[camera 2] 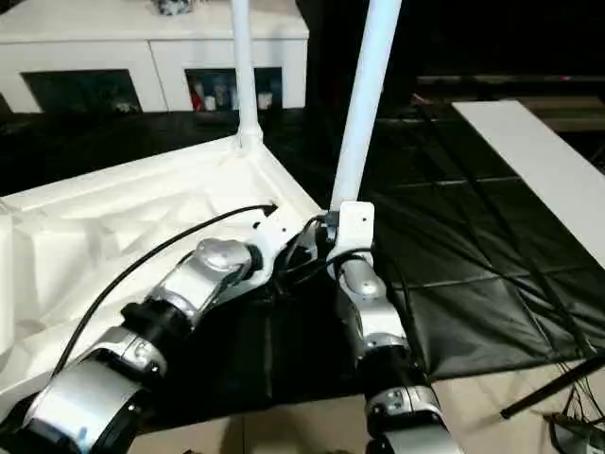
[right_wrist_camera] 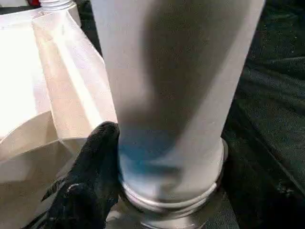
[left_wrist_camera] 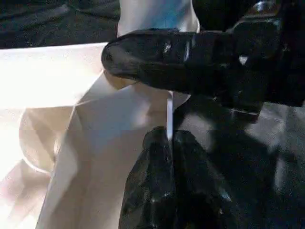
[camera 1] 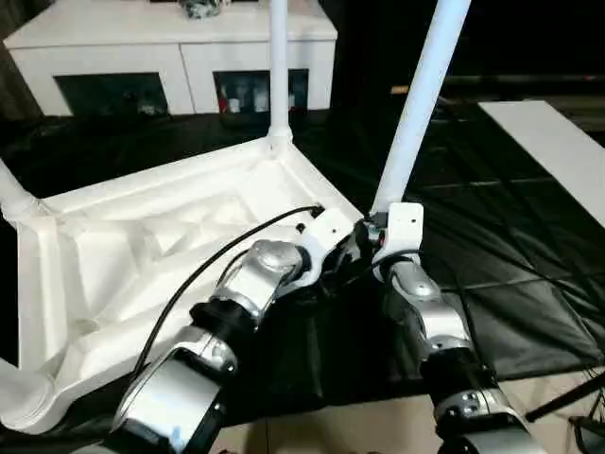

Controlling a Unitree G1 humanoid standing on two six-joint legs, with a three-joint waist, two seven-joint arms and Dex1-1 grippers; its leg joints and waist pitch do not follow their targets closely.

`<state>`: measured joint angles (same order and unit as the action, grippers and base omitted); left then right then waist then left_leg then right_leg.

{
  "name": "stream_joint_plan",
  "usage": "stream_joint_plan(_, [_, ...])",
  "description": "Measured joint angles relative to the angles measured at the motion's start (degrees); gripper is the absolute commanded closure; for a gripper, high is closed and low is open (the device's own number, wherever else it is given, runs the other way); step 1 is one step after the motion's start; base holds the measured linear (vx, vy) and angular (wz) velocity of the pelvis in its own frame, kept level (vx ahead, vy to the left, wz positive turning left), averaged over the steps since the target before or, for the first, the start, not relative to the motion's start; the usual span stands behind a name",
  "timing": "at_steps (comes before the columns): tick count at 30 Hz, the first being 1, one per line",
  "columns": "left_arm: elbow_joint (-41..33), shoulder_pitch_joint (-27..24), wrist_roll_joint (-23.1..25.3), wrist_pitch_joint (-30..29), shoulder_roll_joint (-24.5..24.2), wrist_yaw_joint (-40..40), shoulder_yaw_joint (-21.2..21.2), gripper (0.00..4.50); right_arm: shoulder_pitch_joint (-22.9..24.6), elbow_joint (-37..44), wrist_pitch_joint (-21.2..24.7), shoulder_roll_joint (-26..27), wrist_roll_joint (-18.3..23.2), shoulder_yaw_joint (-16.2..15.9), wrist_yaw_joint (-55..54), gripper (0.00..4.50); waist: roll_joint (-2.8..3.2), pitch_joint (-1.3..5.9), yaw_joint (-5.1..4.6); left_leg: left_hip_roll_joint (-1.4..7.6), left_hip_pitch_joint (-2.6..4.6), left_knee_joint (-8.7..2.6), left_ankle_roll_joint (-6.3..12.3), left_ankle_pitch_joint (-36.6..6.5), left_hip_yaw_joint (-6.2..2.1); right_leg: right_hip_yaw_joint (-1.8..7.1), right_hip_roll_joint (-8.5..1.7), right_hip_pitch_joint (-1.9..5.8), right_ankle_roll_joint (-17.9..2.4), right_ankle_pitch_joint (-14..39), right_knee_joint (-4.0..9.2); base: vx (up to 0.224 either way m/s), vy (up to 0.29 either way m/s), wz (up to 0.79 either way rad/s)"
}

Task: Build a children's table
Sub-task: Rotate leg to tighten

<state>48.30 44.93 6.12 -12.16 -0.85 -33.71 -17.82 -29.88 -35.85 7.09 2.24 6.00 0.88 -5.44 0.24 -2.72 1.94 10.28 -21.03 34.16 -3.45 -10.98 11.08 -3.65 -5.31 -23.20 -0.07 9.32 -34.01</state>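
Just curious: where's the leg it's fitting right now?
The leg stands tilted at the upturned tabletop's near right corner, just ahead of the right claw.

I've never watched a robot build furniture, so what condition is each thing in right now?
tabletop: upside down on the dark mat, ribbed underside up.
far leg: upright in its corner socket.
near leg: leaning, base at the near corner socket.
left pincer: shut.
right pincer: around the near leg's base.
cabinet: doors closed.
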Motion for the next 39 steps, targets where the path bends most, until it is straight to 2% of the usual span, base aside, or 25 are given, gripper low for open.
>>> stream_joint_plan(4, [0.27, -0.06, 0.87, 1.95, -1.41, 0.23, -0.15, 4.5, 2.55, 3.35, -0.72, 0.45, 0.35, 0.02, 3.27, 1.05, 0.02, -0.03, -0.24, 0.0, -0.04, -0.01, 0.02, 0.0, 0.01, 0.01, 0.01, -0.06, -0.01, -0.02, 0.0, 0.0, 0.0, 0.0])
stream_joint_plan(6, [0.12, -0.4, 1.04, 2.96, -2.35, -0.26, -0.19, 4.5, 4.68, 5.98, -0.7, -0.15, 0.29, -0.83, 4.42, 0.75, 0.07, -0.08, -0.34, 0.04, -0.04, -0.01, 0.01, 0.0, 0.0, -0.02, 0.03, -0.1, -0.01, -0.03, -0.02, 0.0, 0.0, 0.0])
stream_joint_plan(10, [-2.29, -2.11, 0.98, 4.36, -4.62, -3.78, -0.52, 4.5, 7.5, 12.81, 0.85, -3.78, 0.4, -1.95, 7.48, 0.56, 0.2, -0.13, -0.09, 0.04, 0.01, -0.16, 0.0, 0.0, 0.0, -0.03, 0.03, -0.11, 0.0, -0.02, -0.04, 0.0, 0.0, 0.0])
stream_joint_plan(13, [-4.75, -3.47, 0.9, 4.38, -6.02, -6.63, -0.73, 4.5, 9.78, 17.56, 3.67, -7.37, 0.78, -3.4, 12.41, 0.32, 0.24, -0.14, 0.06, 0.06, 0.0, -0.2, 0.0, 0.0, 0.0, -0.05, 0.04, -0.11, 0.01, -0.01, -0.02, 0.0, 0.0, 0.0])
stream_joint_plan(17, [-10.08, -6.49, -1.49, 4.49, -11.5, -15.07, -1.12, 4.5, 14.92, 26.65, 10.2, -16.39, 5.1, -5.19, 26.67, 0.32, 0.24, -0.16, 0.15, 0.08, -0.03, -0.2, 0.0, 0.0, 0.0, -0.05, 0.05, -0.11, 0.08, 0.04, 0.0, 0.0, 0.0, 0.0])
stream_joint_plan(19, [-11.28, -7.01, -1.98, 4.68, -13.22, -18.6, -1.25, 4.5, 15.97, 28.38, 11.8, -18.62, 6.4, -5.28, 30.32, 0.32, 0.24, -0.16, 0.04, 0.08, -0.04, -0.19, 0.0, 0.0, 0.0, -0.04, 0.06, -0.13, 0.07, 0.04, 0.01, 0.0, 0.0, 0.0])
stream_joint_plan(23, [-17.96, -10.7, -4.95, 4.39, -17.69, -29.62, -3.16, 4.5, 18.4, 31.76, 13.39, -26.15, 8.37, -9.44, 43.0, 0.32, 0.18, -0.18, 0.19, 0.1, -0.06, -0.18, 0.0, 0.0, 0.01, -0.04, 0.06, -0.13, 0.05, 0.14, 0.02, 0.0, 0.0, 0.0])
stream_joint_plan(28, [-20.13, -11.32, -5.33, 3.57, -18.0, -32.43, -4.39, 4.5, 18.58, 31.94, 14.9, -26.74, 9.21, -11.12, 47.81, 0.32, 0.12, -0.22, 1.36, 0.09, -0.09, -0.14, 0.0, 0.0, 0.07, -0.04, 0.01, -0.12, 0.03, 0.13, 0.0, 0.0, 0.0, 0.0])
stream_joint_plan(31, [-20.33, -11.33, -5.32, 3.41, -17.96, -32.44, -4.71, 4.5, 18.33, 31.92, 15.08, -26.97, 9.11, -11.64, 48.53, 0.32, 0.08, -0.24, 1.57, 0.09, -0.08, -0.12, 0.0, 0.0, 0.11, -0.01, 0.0, -0.09, 0.03, 0.13, 0.0, 0.0, 0.0, 0.0])
stream_joint_plan(32, [-20.36, -11.33, -5.32, 3.36, -17.96, -32.46, -4.71, 4.5, 18.3, 31.92, 15.13, -27.05, 9.11, -11.72, 48.58, 0.58, 0.08, -0.24, 1.57, 0.09, -0.08, -0.12, 0.0, 0.0, 0.11, -0.01, 0.0, -0.09, 0.03, 0.13, -0.01, 0.0, 0.0, 0.0])
stream_joint_plan(35, [-21.04, -11.41, -5.32, 2.46, -18.27, -32.98, -4.69, 4.5, 17.92, 31.78, 15.33, -27.42, 9.12, -11.76, 48.85, 0.67, 0.07, -0.25, 1.56, 0.1, -0.08, -0.12, 0.0, 0.0, 0.11, -0.01, 0.01, -0.09, 0.05, 0.14, -0.02, 0.0, 0.0, 0.0])
stream_joint_plan(37, [-21.55, -11.55, -5.32, 2.0, -18.46, -33.08, -4.69, 4.5, 17.79, 31.69, 15.37, -27.6, 9.12, -11.74, 49.48, 0.99, 0.07, -0.25, 1.55, 0.1, -0.09, -0.12, 0.0, 0.0, 0.11, -0.02, 0.01, -0.1, 0.07, 0.16, -0.01, 0.0, 0.0, 0.0])
stream_joint_plan(39, [-21.97, -11.71, -5.32, 1.8, -18.58, -33.21, -4.69, 4.5, 17.8, 31.68, 15.39, -27.62, 9.12, -11.59, 49.68, 1.12, 0.07, -0.25, 1.54, 0.11, -0.1, -0.12, 0.0, 0.0, 0.11, -0.02, 0.01, -0.1, 0.1, 0.18, -0.01, 0.0, 0.0, 0.0])
